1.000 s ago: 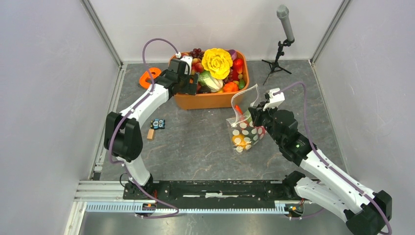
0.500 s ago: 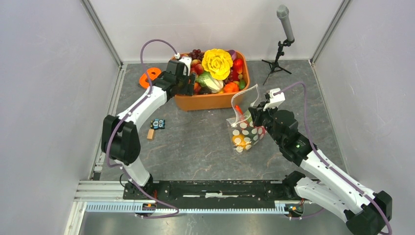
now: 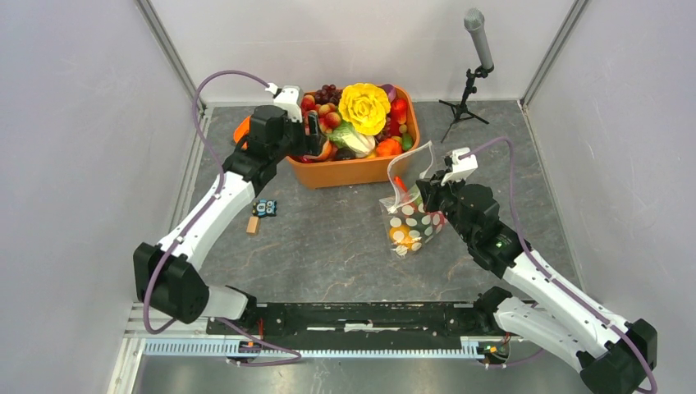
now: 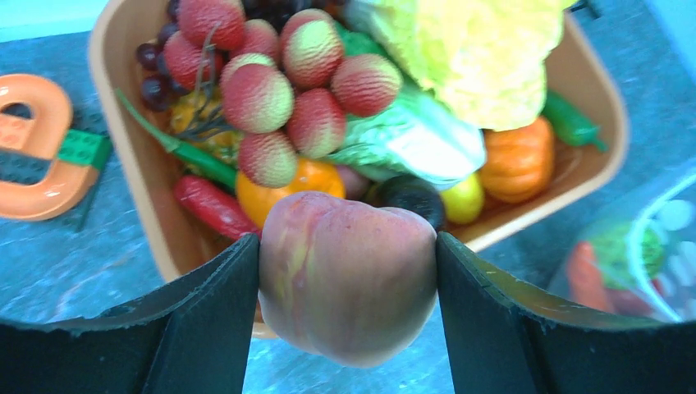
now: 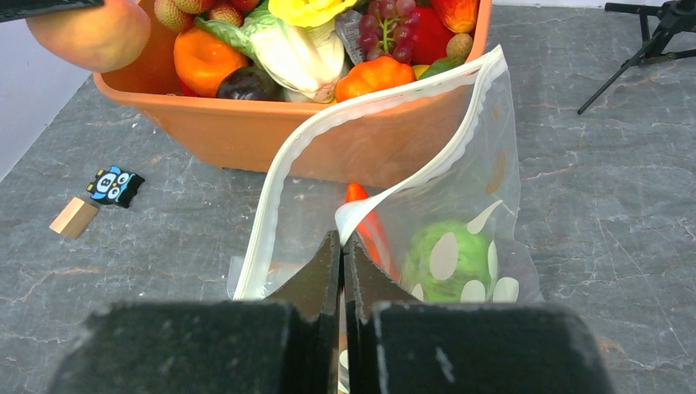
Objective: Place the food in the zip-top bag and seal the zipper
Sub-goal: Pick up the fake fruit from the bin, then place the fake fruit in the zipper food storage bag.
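My left gripper (image 4: 348, 283) is shut on a pink-yellow peach (image 4: 348, 279), holding it above the near left rim of the orange tub (image 3: 353, 170). The tub is piled with food (image 3: 364, 105). The same peach (image 5: 90, 33) shows at the top left of the right wrist view. The dotted zip-top bag (image 3: 410, 217) stands on the table right of the tub. My right gripper (image 5: 343, 240) is shut on its near mouth edge and holds the mouth wide. The zipper (image 5: 386, 92) arcs open. Inside lie a green piece (image 5: 447, 254) and a red-orange piece (image 5: 369, 226).
An orange ring toy (image 4: 33, 148) lies left of the tub. A small wooden block (image 3: 253, 225) and a blue owl piece (image 3: 264, 207) sit on the table under the left arm. A microphone on a tripod (image 3: 476, 49) stands at the back right.
My left gripper closed on the peach in the tub and lifted it back toward the tub's near left corner. The right arm and the bag have not moved.
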Motion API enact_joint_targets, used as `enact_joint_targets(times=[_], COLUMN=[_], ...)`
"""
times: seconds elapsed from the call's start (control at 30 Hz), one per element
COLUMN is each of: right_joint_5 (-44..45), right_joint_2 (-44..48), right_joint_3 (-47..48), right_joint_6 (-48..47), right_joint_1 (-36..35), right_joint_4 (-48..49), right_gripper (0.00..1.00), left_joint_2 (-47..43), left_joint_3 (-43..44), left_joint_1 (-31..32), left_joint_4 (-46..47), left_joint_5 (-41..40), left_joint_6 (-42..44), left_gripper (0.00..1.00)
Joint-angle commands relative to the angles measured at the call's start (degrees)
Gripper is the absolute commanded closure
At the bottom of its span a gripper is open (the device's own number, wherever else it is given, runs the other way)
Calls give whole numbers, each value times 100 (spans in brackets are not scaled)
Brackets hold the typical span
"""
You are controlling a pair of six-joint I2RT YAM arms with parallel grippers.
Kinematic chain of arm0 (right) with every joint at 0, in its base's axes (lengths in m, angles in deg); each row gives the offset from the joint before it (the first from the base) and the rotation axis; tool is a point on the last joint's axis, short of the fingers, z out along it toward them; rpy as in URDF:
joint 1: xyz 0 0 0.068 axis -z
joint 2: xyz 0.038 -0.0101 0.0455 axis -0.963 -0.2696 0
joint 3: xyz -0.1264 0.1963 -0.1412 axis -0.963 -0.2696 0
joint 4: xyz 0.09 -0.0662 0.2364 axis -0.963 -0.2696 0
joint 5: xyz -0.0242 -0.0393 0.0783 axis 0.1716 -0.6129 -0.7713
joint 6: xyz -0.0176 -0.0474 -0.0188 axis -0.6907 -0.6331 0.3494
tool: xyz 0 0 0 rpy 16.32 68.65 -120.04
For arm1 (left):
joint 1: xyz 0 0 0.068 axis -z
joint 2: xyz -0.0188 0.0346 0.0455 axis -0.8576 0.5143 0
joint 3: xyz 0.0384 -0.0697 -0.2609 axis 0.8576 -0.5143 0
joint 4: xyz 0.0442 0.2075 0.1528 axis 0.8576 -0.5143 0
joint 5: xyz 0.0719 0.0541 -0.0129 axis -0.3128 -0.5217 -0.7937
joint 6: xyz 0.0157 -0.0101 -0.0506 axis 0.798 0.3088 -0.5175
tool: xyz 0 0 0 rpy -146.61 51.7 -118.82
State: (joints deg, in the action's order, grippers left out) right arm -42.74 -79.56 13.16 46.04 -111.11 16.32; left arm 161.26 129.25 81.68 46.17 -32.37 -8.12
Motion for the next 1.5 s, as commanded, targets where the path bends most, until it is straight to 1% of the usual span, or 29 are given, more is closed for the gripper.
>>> enact_joint_targets(times=[0.0, 0.13, 0.17, 0.23, 0.37, 0.43, 0.63, 0.73, 0.87, 0.97, 1.1, 1.23, 1.3, 1.37, 1.43, 1.47], right_joint_5=[-60, -93, -97, -124, -189, -208, -191, -168, -187, -230, -159, -76, -84, -98, -110, -117], right_joint_2=[26, 61, 72, 95, 120, 146, 346, 420, 445, 475, 555, 634, 646, 645, 604, 588], right_joint_3=[104, 123, 116, 102, 71, 33, -34, -43, -30, -69, -96, -87, -71, -52, -24, -10], right_joint_6=[93, 119, 128, 153, 188, 221, 245, 237, 214, 217, 229, 237, 237, 233, 231, 220], right_joint_1=[-25, -25, -25, -25, -26, -25, -24, -25, -25, -25, -25, -25, -25, -25, -29, -25], right_joint_4=[278, 296, 308, 335, 381, 399, 403, 357, 274, 321, 331, 338, 332, 335, 302, 279], right_gripper=[98, 98, 98, 98, 98, 98, 98, 98, 98, 98, 98, 98, 98, 98, 98, 98], left_joint_2=[-393, -476, -447, -376, -116, 72, 575, 707, 918, 1071, 1218, 1305, 1374, 1435, 1420, 1390], left_joint_3=[-324, -521, -528, -477, -327, -330, -441, -463, -382, -353, -236, -181, -169, -92, -45, -28], left_joint_1=[32, 153, 240, 498, 1114, 1367, 1680, 1779, 1901, 1960, 2041, 2157, 2158, 2161, 2163, 2166], left_joint_4=[1026, 2062, 2244, 2493, 2887, 3107, 3616, 3890, 3893, 4006, 3674, 3090, 2922, 2746, 2687, 2687], left_joint_5=[1206, 2368, 2571, 2686, 2728, 2532, 1947, 1910, 1827, 1925, 2013, 1614, 1478, 1447, 1493, 1535], left_joint_6=[-813, -1487, -1597, -1680, -1691, -1735, -1985, -1987, -1906, -1930, -1741, -1266, -1105, -992, -941, -923], left_gripper=[48, 48, 48, 47, 46, 46, 46, 45, 44, 44, 44, 44, 40, 38, 32, 25])
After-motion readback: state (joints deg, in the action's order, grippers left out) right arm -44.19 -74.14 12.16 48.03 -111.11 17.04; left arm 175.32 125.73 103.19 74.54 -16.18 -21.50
